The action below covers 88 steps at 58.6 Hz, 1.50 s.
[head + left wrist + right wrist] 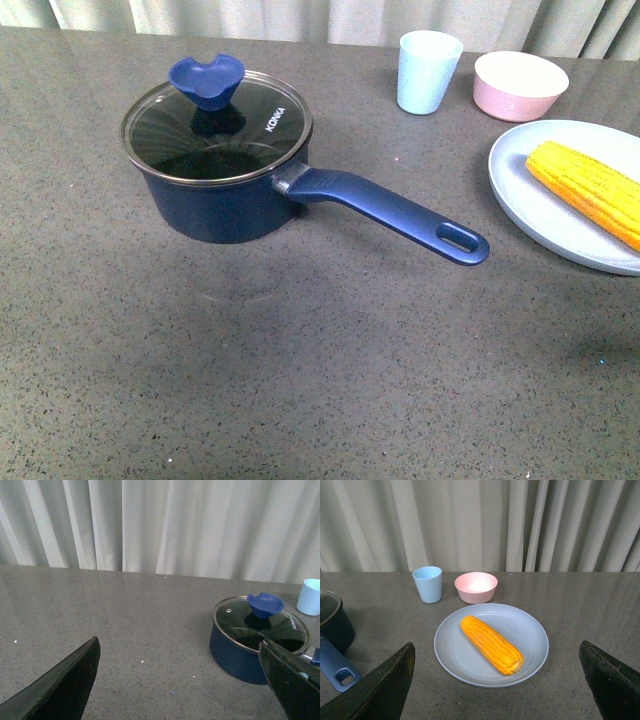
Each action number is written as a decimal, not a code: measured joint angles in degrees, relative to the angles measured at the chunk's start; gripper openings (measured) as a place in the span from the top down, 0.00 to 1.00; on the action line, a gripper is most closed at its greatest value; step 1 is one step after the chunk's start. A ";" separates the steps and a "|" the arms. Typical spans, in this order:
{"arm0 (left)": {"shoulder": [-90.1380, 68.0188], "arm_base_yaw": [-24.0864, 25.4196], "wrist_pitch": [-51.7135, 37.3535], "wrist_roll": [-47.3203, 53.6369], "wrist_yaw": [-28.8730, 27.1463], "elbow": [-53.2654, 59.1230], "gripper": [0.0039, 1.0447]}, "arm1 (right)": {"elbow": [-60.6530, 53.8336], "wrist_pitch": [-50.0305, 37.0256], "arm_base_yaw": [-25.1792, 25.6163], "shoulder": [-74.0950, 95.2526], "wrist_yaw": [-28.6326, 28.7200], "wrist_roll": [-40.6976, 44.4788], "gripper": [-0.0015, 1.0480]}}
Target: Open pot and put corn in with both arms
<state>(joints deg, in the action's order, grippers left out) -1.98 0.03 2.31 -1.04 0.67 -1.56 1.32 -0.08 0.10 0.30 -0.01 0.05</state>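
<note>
The navy pot (225, 200) stands on the grey table at the left, its glass lid (215, 130) on, blue knob (207, 80) on top, long handle (400, 213) pointing right and toward me. The corn (590, 190) lies on a pale blue plate (540, 215) at the right edge. Neither arm shows in the front view. In the left wrist view my left gripper (182, 672) is open and empty, with the pot (240, 655) off to one side beyond it. In the right wrist view my right gripper (497, 680) is open and empty, short of the corn (491, 643) on its plate (455, 652).
A light blue cup (428, 72) and a pink bowl (520, 85) stand at the back right, behind the plate. Pale curtains hang behind the table's far edge. The pot's handle (337, 667) shows to one side in the right wrist view.
</note>
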 joint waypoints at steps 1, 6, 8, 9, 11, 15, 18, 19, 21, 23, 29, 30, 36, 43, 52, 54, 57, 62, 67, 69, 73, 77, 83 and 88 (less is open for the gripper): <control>-1.84 0.04 4.55 -0.85 1.07 -1.75 0.08 | 0.00 0.00 0.00 0.00 0.00 0.00 0.09; -13.62 -0.15 13.25 -2.34 1.14 -7.13 0.08 | 0.00 0.00 0.00 0.00 0.02 0.00 0.09; -17.07 -0.26 12.52 -2.58 1.03 -7.76 0.08 | 0.00 0.00 0.00 0.00 0.02 0.00 0.09; -21.49 -0.42 10.12 -2.91 1.03 -8.31 0.08 | 0.00 0.00 0.00 0.00 0.02 0.00 0.09; -25.09 -0.66 7.37 -2.97 1.05 -8.76 0.08 | 0.00 0.00 0.00 0.00 0.00 0.00 0.09; -32.59 -1.11 0.72 -3.23 1.31 -9.81 0.08 | 0.00 0.00 0.00 0.00 0.00 0.00 0.09; -38.36 -1.49 -4.59 -3.37 1.95 -10.82 0.08 | 0.00 0.00 0.00 0.00 0.00 0.00 0.09; -39.69 -1.53 -5.79 -3.37 2.03 -11.08 0.08 | 0.00 0.00 0.00 0.00 0.00 -0.02 0.09; -44.22 -1.84 -9.97 -3.41 2.67 -12.15 0.08 | 0.00 0.00 0.00 0.00 0.00 0.00 0.09; -48.35 -2.16 -13.70 -3.39 3.19 -13.31 0.08 | 0.00 0.00 0.00 0.00 0.00 0.00 0.09; -60.46 -2.86 -23.96 -2.78 3.87 -17.44 0.08 | 0.00 0.00 0.00 0.00 0.02 0.00 0.09; -63.06 -2.97 -25.94 -2.64 3.96 -18.51 0.08 | 0.00 0.00 0.00 0.00 0.00 0.00 0.09; -73.68 -3.34 -31.63 -2.34 4.37 -23.80 0.08 | 0.00 0.00 0.00 0.00 0.00 0.00 0.09; -83.56 -4.33 -33.97 -2.10 5.46 -30.14 0.08 | 0.00 0.00 0.00 0.00 0.00 0.00 0.09; -92.78 -6.21 -34.97 -2.36 6.01 -37.66 0.08 | 0.00 0.00 0.00 0.00 0.02 -0.02 0.09; -94.38 -6.80 -34.99 -2.43 5.99 -39.06 0.08 | 0.00 0.00 0.00 0.00 0.00 0.00 0.09; -96.37 -7.93 -34.99 -2.45 5.92 -40.87 0.08 | 0.00 0.00 0.00 0.00 0.02 0.00 0.09; -98.18 -9.79 -34.97 -2.54 5.73 -43.19 0.08 | 0.00 0.00 0.00 0.00 0.02 0.00 0.09; -99.27 -11.17 -34.99 -2.95 5.77 -44.81 0.08 | 0.00 0.00 0.00 0.00 0.00 0.00 0.09; -99.73 -11.67 -34.99 -2.95 5.81 -45.35 0.08 | 0.00 0.00 0.00 0.00 0.02 0.00 0.09; -100.52 -12.26 -34.99 -2.95 6.05 -45.97 0.08 | 0.00 0.00 0.00 0.00 0.00 0.00 0.09; -101.31 -12.79 -34.99 -2.93 6.47 -46.53 0.08 | 0.00 0.00 0.00 0.00 0.00 -0.02 0.09; -102.68 -13.94 -34.97 -2.84 8.02 -47.43 0.08 | 0.00 0.00 0.00 0.00 0.02 0.00 0.09; -103.41 -14.69 -34.97 -2.80 8.87 -48.06 0.08 | 0.00 0.00 0.00 0.00 0.02 0.00 0.09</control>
<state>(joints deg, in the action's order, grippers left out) -105.38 -14.66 -32.67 -3.84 9.54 -49.63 1.32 -0.08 0.10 0.30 0.01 0.05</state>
